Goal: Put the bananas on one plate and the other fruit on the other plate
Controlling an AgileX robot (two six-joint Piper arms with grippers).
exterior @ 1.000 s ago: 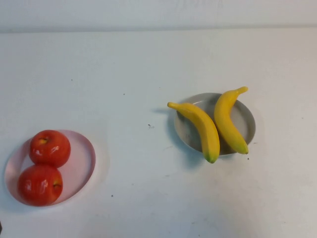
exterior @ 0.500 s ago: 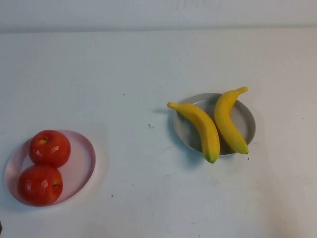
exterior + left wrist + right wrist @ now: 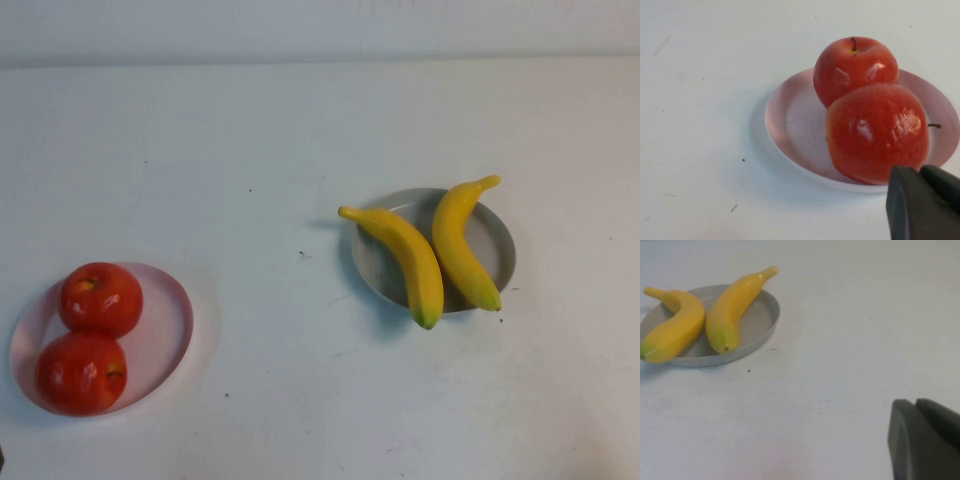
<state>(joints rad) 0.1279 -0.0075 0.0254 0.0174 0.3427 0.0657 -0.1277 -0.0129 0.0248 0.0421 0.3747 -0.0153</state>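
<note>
left end effector closed, just beside apples | right end effector closed, apart from bananas

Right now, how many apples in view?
2, both on the pink plate at the table's left: far apple and near apple, touching. None look hidden. The left pincer is shut just short of them; the right pincer is shut, away from the bananas.

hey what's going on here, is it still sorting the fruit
Nothing is being handled. The two bananas lie side by side on the grey-blue plate, and the two apples sit touching on the pink plate, so the sorting looks done. The left gripper is shut and empty beside the apples; the right gripper is shut and empty, apart from the bananas.
</note>
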